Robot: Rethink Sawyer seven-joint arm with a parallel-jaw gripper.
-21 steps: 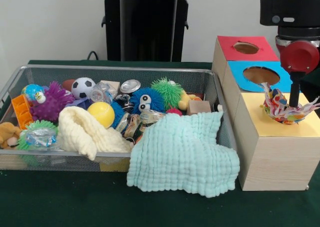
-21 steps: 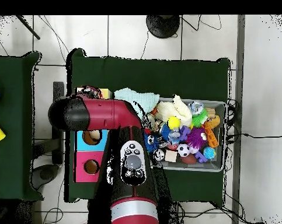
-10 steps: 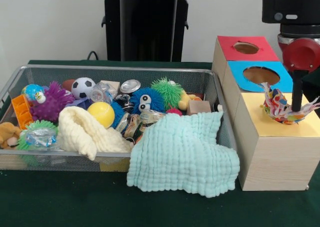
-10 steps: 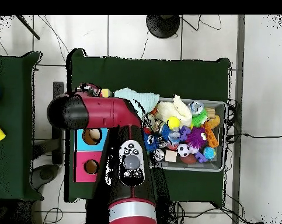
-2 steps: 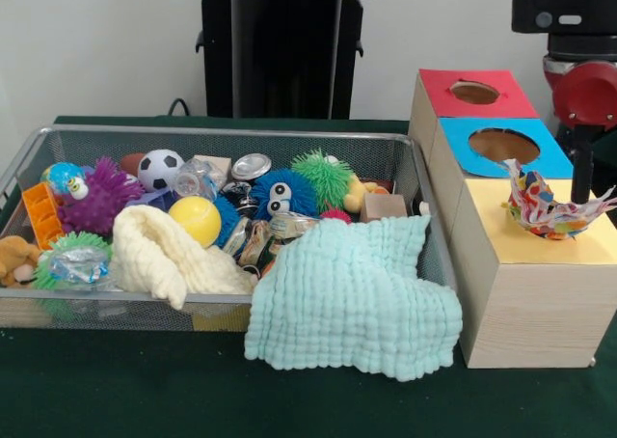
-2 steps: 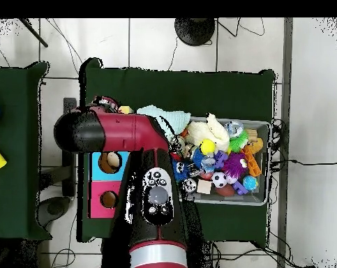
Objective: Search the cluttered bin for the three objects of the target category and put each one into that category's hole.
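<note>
We are at the drop-off step. Our gripper (image 5: 581, 182) hangs over the yellow box (image 5: 525, 274), at the far right of the front view, its dark stem reaching down behind the rag toy (image 5: 549, 206). That colourful scrap bundle lies on the yellow lid, seemingly over the hole, not yet pushed through. The fingers are not pinching it, but we cannot tell whether they are spread; the toy hides the tips. The overhead view shows the arm (image 6: 111, 132) covering most of the yellow box. The bin (image 5: 386, 153) holds the remaining clutter, partly under the mint cloth (image 5: 357, 298). Next, we judge, the toy needs pressing into the hole, then a return to the bin to search.
</note>
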